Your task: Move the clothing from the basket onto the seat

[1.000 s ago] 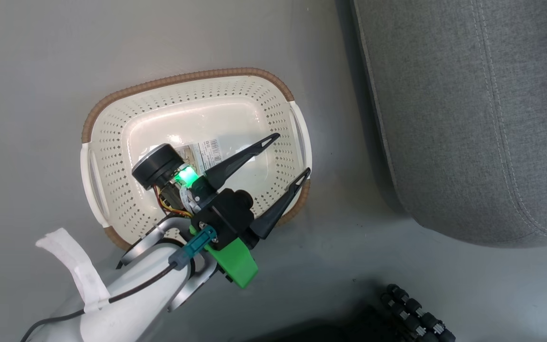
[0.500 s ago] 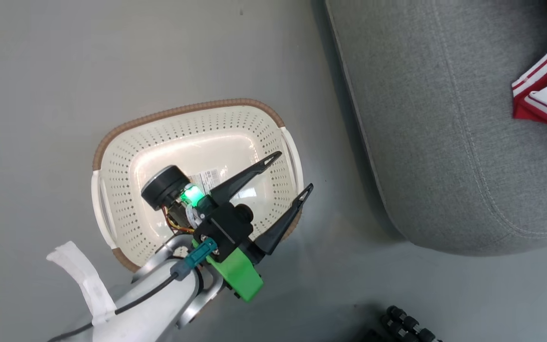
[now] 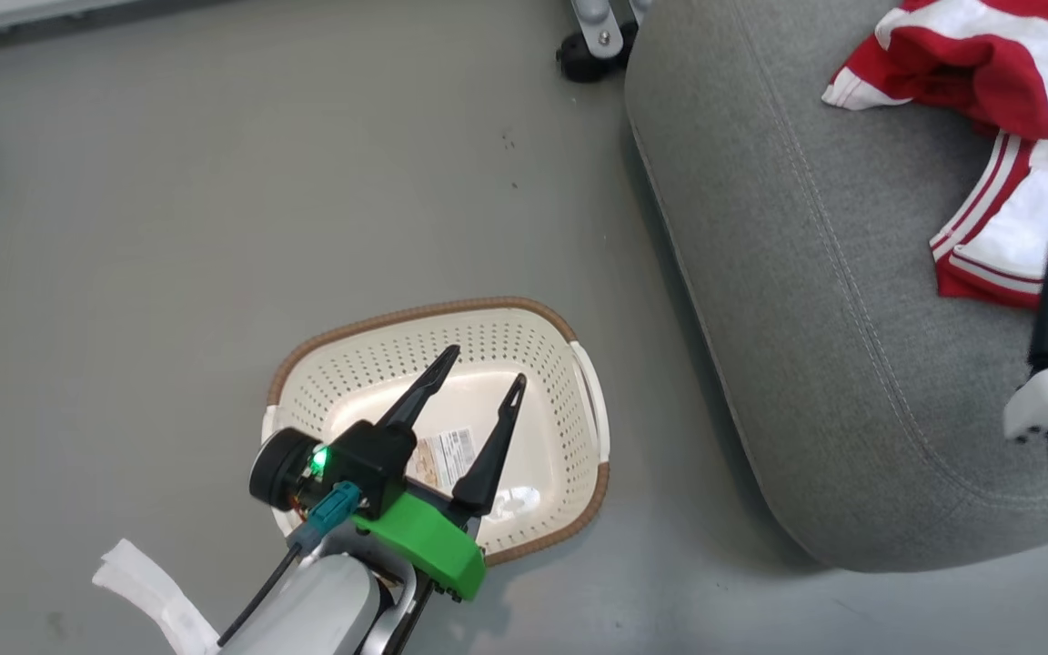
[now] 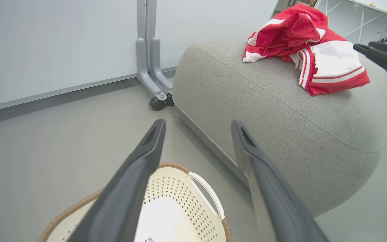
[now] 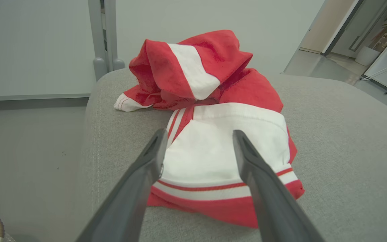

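"Checking in: where is the clothing [image 4: 328, 64] right now?"

"I see both red-and-white pieces on top of the seat [image 3: 806, 318], toward its far edge from the basket [image 3: 415, 311]. One is a crumpled heap. The other lies flatter with a broad white panel up, and the two touch."

"And the basket?"

"It stands on the floor [image 3: 169, 227] near the seat's rounded side, apart from it. A printed label [image 3: 447, 452] shows on its bottom."

"What are your grippers doing?"

"My left gripper [image 3: 485, 366] hangs over the basket with its fingers spread, holding nothing. My right gripper [image 5: 200, 132] is above the seat, fingers parted and aimed at the white panel, clamped on nothing. I cannot tell whether its tips touch the cloth."
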Robot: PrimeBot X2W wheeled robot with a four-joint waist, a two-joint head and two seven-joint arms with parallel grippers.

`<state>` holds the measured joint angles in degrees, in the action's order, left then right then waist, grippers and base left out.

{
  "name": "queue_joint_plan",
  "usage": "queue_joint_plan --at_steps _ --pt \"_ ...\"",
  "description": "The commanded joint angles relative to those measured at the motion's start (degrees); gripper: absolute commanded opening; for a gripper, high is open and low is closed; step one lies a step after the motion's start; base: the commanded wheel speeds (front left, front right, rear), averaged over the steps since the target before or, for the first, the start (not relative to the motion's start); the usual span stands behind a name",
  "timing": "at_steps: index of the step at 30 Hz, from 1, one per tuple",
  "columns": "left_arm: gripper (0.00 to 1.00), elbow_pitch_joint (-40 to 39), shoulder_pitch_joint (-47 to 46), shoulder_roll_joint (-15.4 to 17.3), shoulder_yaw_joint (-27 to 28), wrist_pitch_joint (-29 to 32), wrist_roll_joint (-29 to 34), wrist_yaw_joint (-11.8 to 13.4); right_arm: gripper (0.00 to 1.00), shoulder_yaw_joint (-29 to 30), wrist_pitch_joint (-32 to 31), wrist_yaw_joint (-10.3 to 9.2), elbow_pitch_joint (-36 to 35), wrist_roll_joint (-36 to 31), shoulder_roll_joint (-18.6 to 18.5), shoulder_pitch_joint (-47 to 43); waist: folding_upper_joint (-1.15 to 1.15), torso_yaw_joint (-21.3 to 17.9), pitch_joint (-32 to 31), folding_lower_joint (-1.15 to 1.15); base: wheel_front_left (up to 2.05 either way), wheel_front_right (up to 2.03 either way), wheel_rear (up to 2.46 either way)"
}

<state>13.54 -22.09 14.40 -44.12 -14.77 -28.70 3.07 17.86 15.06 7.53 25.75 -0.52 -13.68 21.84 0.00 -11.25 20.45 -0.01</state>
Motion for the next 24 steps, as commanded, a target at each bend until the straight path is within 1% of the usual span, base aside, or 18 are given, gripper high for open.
queue_joint_plan --at_steps 1,3,5,6,8,10,12,16,19,21,24 --pt "1.0 0.78 2.02 -0.48 1.26 -0.42 -0.46 0.53 1.0 -1.68 0.17 -0.08 -0.93 0.72 0.5 -1.97 0.0 5.63 -7.55 0.01 0.0 0.0 0.0" --pt "1.0 0.56 3.94 -1.64 4.16 -0.42 -0.63 0.49 1.0 -4.95 0.17 -0.08 -1.11 2.29 1.9 -4.3 0.0 7.16 -9.66 0.01 0.0 0.0 0.0" --pt "1.0 0.18 6.48 -2.42 7.63 -0.41 0.21 0.59 1.0 -9.15 0.17 -0.08 -1.24 4.1 2.55 -6.44 0.0 8.63 -11.68 0.01 0.0 0.0 0.0" --pt "1.0 -0.35 8.96 -3.09 11.28 -0.42 1.61 0.86 1.0 -13.89 0.17 -0.08 -1.86 5.79 2.64 -7.8 0.0 9.79 -13.35 0.01 0.0 0.0 0.0" --pt "1.0 -1.21 11.71 -4.13 15.45 -0.43 2.8 1.13 1.0 -17.99 0.17 -0.08 -2.56 7.12 2.86 -9.08 0.0 10.64 -14.88 0.01 0.0 0.0 0.0" --pt "1.0 -1.43 14.48 -5.36 19.39 -0.42 3.66 0.94 1.0 -21.23 0.17 -0.08 -3.49 8.11 3.46 -10.31 0.0 11.43 -16.25 0.01 0.0 0.0 0.0" --pt "1.0 -1.82 16.72 -6.48 23.21 -0.43 5.06 1.11 1.0 -23.26 0.17 -0.08 -4.28 8.85 4.31 -11.65 0.0 12.3 -17.55 0.01 0.0 0.0 0.0" --pt "1.0 -3.61 20.89 -8.69 30.62 -0.44 7.94 0.87 1.0 -26.43 0.18 -0.08 -5.92 9.2 6.14 -13.96 0.0 13.43 -19.47 0.01 0.0 0.0 0.0" --pt "1.0 -5.33 23.1 -9.85 34.54 -0.44 11.04 0.52 1.0 -26.72 0.17 -0.08 -8.28 8.77 7.17 -15.83 0.0 13.97 -20.49 0.01 0.0 0.0 0.0" --pt "1.0 -6.59 24.66 -10.48 36.23 -0.42 12.67 -0.28 1.0 -26.02 0.18 -0.08 -10.84 8.16 7.84 -17.45 0.0 14.24 -21.15 0.01 0.0 0.0 0.0" --pt "1.0 -10.01 26.29 -11.0 37.56 -0.38 15.09 -2.59 1.0 -24.34 0.17 -0.08 -15.67 6.99 8.91 -20.46 0.0 14.47 -21.83 0.01 0.0 0.0 0.0"
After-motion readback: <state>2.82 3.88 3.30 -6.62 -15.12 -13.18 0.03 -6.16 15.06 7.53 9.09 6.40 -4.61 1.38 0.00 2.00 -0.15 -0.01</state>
